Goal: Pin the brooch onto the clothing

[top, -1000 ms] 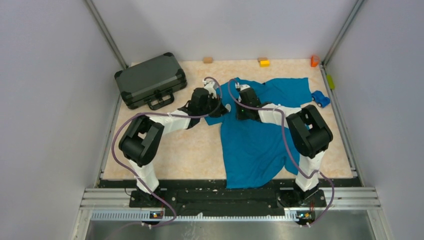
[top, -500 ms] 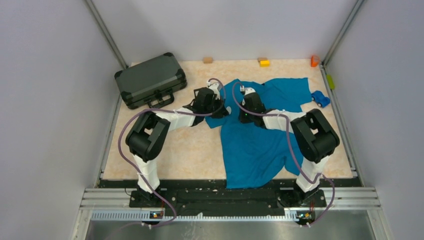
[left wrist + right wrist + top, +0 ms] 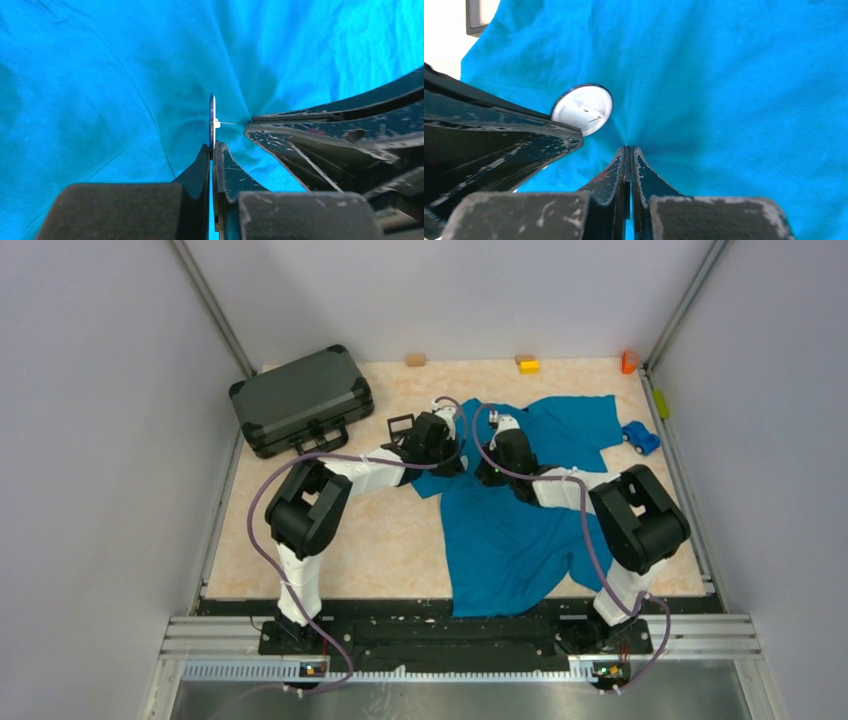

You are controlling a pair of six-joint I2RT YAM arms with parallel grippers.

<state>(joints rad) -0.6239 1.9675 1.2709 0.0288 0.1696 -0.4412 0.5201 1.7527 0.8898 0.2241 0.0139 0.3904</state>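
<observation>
The teal-blue T-shirt (image 3: 520, 530) lies spread on the table's right half. My left gripper (image 3: 212, 147) is shut on the brooch (image 3: 212, 120), which is seen edge-on here, its thin pin pointing at a pinched fold of shirt. In the right wrist view the brooch's white back (image 3: 583, 109) shows beside my left fingers (image 3: 499, 135). My right gripper (image 3: 628, 148) is shut on a tuck of shirt fabric (image 3: 704, 90), and creases fan out from its tip. In the top view both grippers, left (image 3: 452, 440) and right (image 3: 490, 438), meet at the shirt's upper left part.
A dark grey hard case (image 3: 300, 400) lies at the back left. A small black rectangular frame (image 3: 400, 426) sits just left of my left wrist. A blue toy car (image 3: 641, 437) is at the shirt's right sleeve. Small blocks (image 3: 528, 364) lie along the back edge.
Both arms have shifted only a little right over the shirt's upper part. The black frame, hidden under the left arm before, now shows.
</observation>
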